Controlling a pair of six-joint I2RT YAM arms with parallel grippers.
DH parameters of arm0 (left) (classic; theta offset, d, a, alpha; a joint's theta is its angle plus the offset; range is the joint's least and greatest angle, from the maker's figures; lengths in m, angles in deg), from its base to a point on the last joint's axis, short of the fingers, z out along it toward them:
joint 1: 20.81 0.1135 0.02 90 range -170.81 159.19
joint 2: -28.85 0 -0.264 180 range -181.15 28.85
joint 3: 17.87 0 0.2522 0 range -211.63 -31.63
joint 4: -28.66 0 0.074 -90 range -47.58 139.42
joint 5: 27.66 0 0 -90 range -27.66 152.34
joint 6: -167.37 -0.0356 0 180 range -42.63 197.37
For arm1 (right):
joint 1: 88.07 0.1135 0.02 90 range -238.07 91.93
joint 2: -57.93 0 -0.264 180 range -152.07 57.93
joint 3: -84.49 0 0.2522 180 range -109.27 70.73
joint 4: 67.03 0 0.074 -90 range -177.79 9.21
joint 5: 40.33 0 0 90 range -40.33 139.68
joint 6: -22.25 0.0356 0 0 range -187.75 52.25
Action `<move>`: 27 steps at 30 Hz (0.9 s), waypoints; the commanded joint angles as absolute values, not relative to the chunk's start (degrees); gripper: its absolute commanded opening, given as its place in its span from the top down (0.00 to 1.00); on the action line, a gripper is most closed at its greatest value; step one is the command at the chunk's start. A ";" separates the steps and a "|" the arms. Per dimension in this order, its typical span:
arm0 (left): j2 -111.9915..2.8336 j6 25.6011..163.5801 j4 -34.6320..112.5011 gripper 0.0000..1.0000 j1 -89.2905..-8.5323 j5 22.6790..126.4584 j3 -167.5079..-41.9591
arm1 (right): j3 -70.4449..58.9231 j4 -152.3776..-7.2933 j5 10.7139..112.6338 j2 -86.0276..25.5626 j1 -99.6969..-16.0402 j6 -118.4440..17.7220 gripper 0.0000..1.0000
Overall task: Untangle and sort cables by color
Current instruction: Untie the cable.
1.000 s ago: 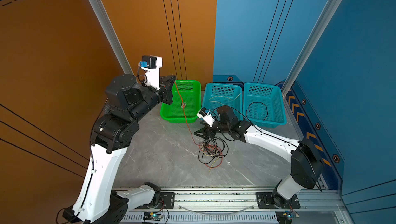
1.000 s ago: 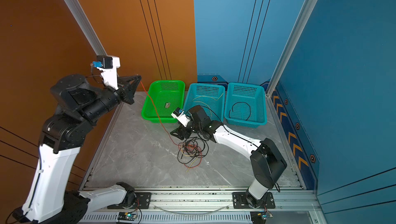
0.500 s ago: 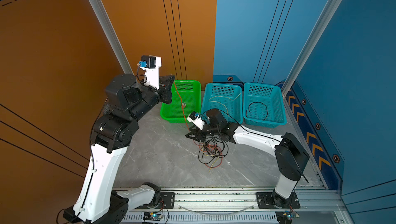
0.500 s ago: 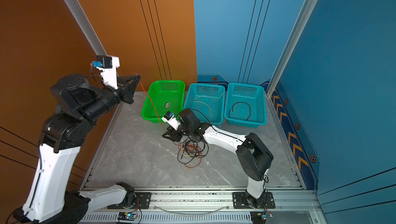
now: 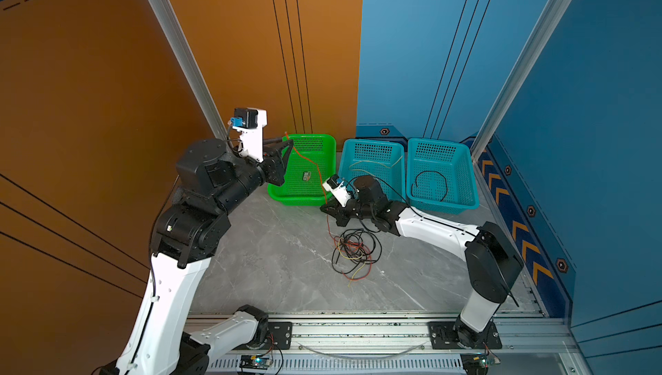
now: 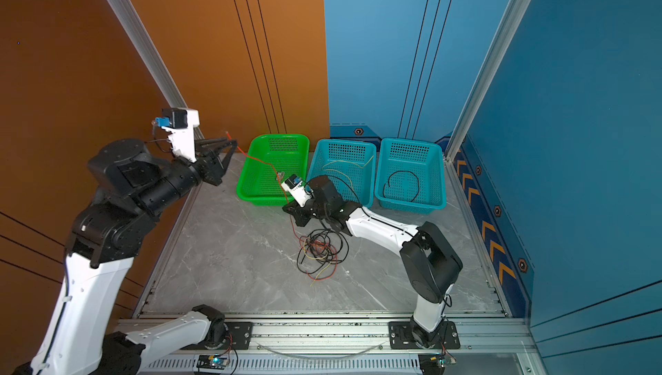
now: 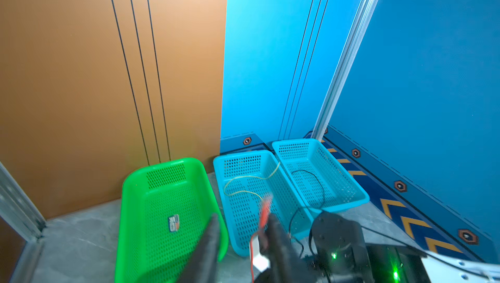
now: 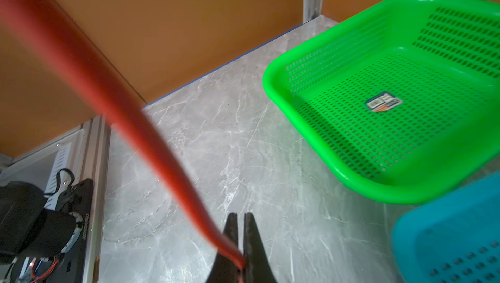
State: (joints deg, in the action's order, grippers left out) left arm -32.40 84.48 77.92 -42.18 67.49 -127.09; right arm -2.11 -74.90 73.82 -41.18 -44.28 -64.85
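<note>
My left claw (image 7: 243, 218) stands apart, the red cable (image 8: 155, 143) just leaning on one finger (image 7: 274, 227), my right claw (image 8: 240, 215) clamped on it beside the tangle (image 5: 353, 253) on the surface (image 5: 272, 247), so if I pull now its tail may drag the tangle or flop outside the green basket (image 5: 311, 137).

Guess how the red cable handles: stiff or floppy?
Likely floppy: the red cable runs in wavy curves between the left fingers and right fingers. Probably light, being thin. Pulling may drag the tangle, since its lower run enters those loops.
</note>
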 commanded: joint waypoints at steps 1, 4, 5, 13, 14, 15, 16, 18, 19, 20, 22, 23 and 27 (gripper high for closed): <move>-30.32 85.23 73.68 0.26 -41.73 70.87 -118.47 | -2.17 -77.44 69.81 -34.79 -45.50 -63.73 1.00; -27.87 87.27 68.66 0.03 -41.73 73.24 -109.61 | -3.14 -80.62 68.11 -31.53 -46.63 -62.77 1.00; -27.07 88.33 66.54 0.02 -41.82 74.30 -106.60 | -3.70 -81.93 67.48 -30.52 -46.92 -62.44 1.00; -28.66 89.24 54.52 0.02 -50.90 76.30 -93.08 | -8.16 -88.33 66.77 -25.52 -47.47 -57.35 1.00; -28.88 86.41 52.50 0.02 -53.61 76.34 -91.73 | -8.28 -88.55 66.84 -25.18 -47.47 -56.65 1.00; -28.94 84.33 49.34 0.02 -55.79 74.79 -89.41 | -8.36 -88.77 66.87 -24.92 -47.47 -56.14 1.00; -29.21 83.20 47.62 0.02 -57.63 73.16 -87.40 | -8.46 -88.93 66.72 -24.66 -47.47 -55.49 1.00; -30.18 82.70 44.51 0.02 -58.43 74.45 -84.84 | -8.24 -89.03 66.74 -24.29 -47.42 -54.50 1.00; -30.60 82.65 43.08 0.02 -58.43 74.81 -83.75 | -8.12 -89.01 66.74 -24.12 -47.33 -54.27 1.00; -30.99 82.69 41.65 0.01 -58.43 74.70 -82.52 | -8.12 -89.20 66.81 -23.99 -47.33 -54.05 1.00; -31.84 82.80 39.99 0.01 -58.19 72.73 -81.00 | -8.08 -89.57 66.90 -23.64 -47.21 -53.94 1.00; -32.37 82.84 39.79 0.03 -57.93 71.77 -80.76 | -8.04 -89.81 66.99 -23.34 -47.20 -53.92 1.00; -34.14 82.91 37.88 0.10 -56.62 71.25 -80.05 | -8.02 -90.51 67.31 -22.51 -47.04 -53.95 1.00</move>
